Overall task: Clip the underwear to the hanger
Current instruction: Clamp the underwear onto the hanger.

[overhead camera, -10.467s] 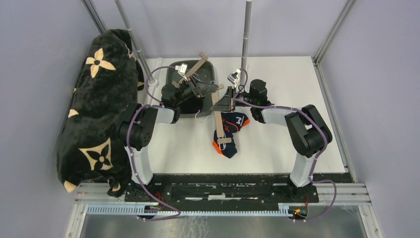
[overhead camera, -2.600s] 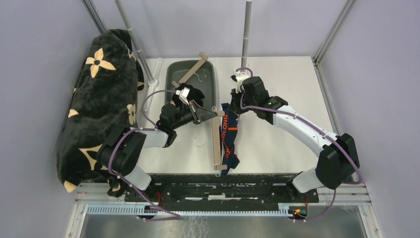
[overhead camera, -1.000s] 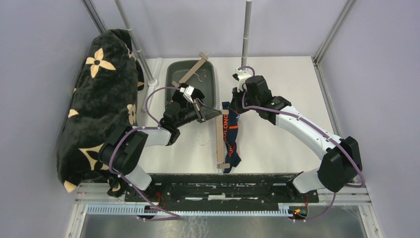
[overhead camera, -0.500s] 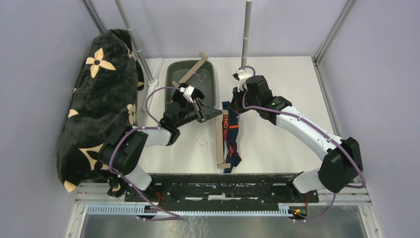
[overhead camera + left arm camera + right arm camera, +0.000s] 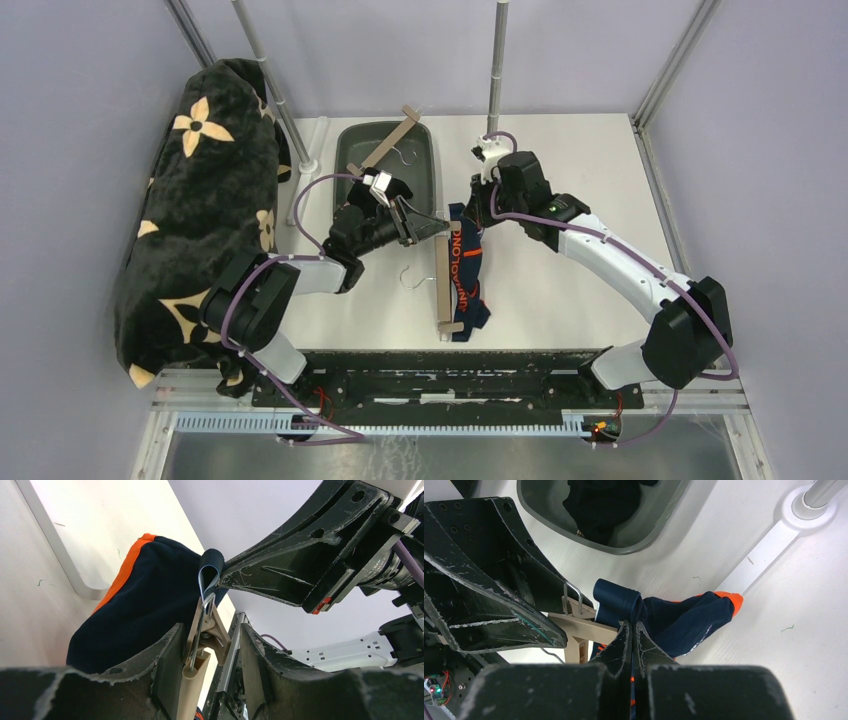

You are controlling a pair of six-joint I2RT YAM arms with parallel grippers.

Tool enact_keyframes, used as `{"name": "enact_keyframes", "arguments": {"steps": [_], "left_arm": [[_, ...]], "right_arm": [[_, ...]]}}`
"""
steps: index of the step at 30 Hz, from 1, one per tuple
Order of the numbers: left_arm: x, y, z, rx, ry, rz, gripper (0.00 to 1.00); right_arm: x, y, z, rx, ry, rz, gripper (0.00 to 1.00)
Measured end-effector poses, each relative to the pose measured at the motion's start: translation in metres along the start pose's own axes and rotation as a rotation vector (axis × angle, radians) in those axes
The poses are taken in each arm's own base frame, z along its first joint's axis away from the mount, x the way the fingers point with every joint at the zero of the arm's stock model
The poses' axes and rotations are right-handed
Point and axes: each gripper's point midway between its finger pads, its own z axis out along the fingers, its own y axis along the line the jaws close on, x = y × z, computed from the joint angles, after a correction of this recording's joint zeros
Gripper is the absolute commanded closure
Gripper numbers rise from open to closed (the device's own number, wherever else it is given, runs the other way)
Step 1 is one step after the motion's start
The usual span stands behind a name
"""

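Left wrist view: left gripper (image 5: 210, 629), jaws parted astride the far clip (image 5: 220, 636) of the tan wooden hanger (image 5: 441, 280), lying near-to-far; right gripper (image 5: 631, 625), just right, pinches the navy-and-orange underwear (image 5: 145, 595) waistband there.

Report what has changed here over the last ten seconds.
The left gripper stayed at the hanger's far clip and has narrowed its jaws around it. The right gripper drew the bunched underwear out along the hanger and keeps its far edge pinched by that clip. The bin and the black blanket have not moved.
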Motion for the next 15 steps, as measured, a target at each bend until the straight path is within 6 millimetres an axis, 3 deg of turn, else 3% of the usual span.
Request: {"name": "enact_keyframes", "arguments": {"steps": [5,7,9,12,15], "left_arm": [[0.000,0.004,0.003,-0.001,0.000,-0.001,0.58],[-0.001,0.005,0.006,0.000,0.000,0.000,0.61],[-0.002,0.007,0.009,0.001,0.001,0.000,0.64],[-0.002,0.010,0.013,0.001,0.003,-0.001,0.70],[-0.001,0.015,0.016,-0.006,0.007,-0.008,0.71]], "right_arm": [[0.000,-0.003,0.001,0.005,-0.004,0.003,1.00],[-0.001,-0.006,0.001,0.010,-0.008,0.007,0.95],[-0.003,-0.008,0.001,0.014,-0.013,0.010,0.82],[-0.006,-0.011,0.001,0.020,-0.025,0.015,0.50],[-0.010,-0.016,0.001,0.034,-0.040,0.022,0.39]]}}
